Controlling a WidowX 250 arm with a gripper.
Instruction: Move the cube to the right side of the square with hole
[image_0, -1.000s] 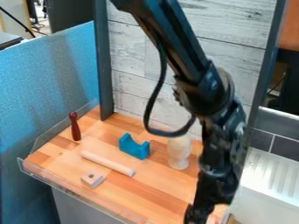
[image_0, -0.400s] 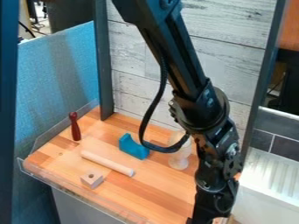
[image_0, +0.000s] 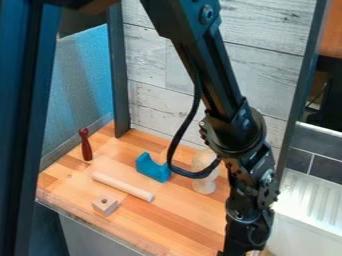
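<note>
End effector (image_0: 246, 245) at bottom edge, pointing down, cannot tell if wide or narrow; arm (image_0: 212, 75) slants from top.

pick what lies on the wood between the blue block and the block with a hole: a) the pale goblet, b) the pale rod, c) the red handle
b: the pale rod lies flat on the wood, with the blue block on its far side and the block with a hole on its near side.
</note>
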